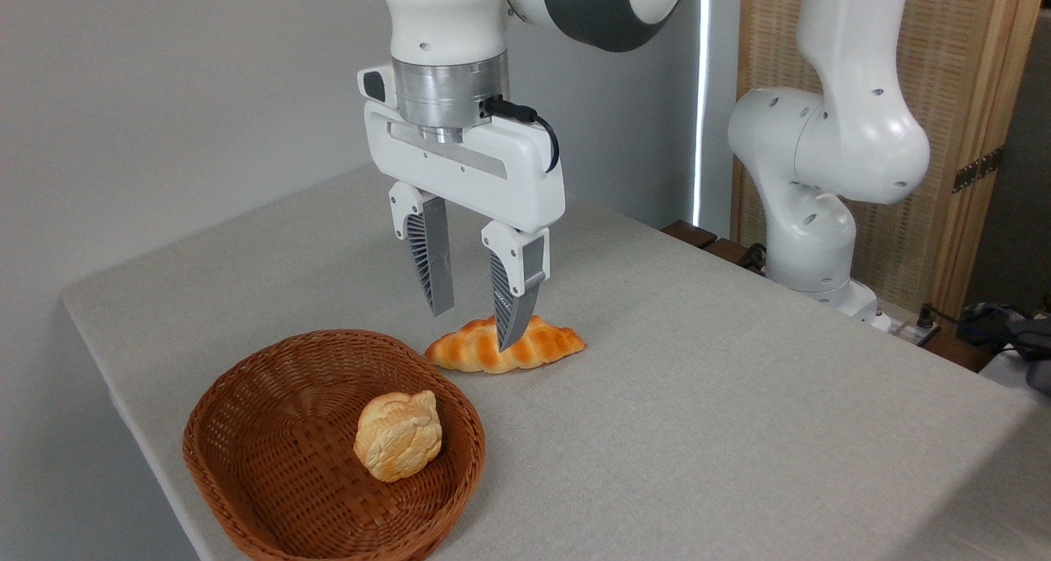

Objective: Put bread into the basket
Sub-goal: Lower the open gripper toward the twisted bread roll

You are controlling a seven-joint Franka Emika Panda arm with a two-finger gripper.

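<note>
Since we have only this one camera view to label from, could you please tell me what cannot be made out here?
- Bread: its middle is hidden behind the nearer fingertip of the open gripper; whether the fingers touch it cannot be told.
- Basket: its near rim is cut off by the bottom edge.
- Bun: its underside and far side are hidden.
- Arm: its upper links leave the top edge.

Readable text: none is seen.
Labels or brands: none can be made out.
Numbers or signs: none are shown.
</note>
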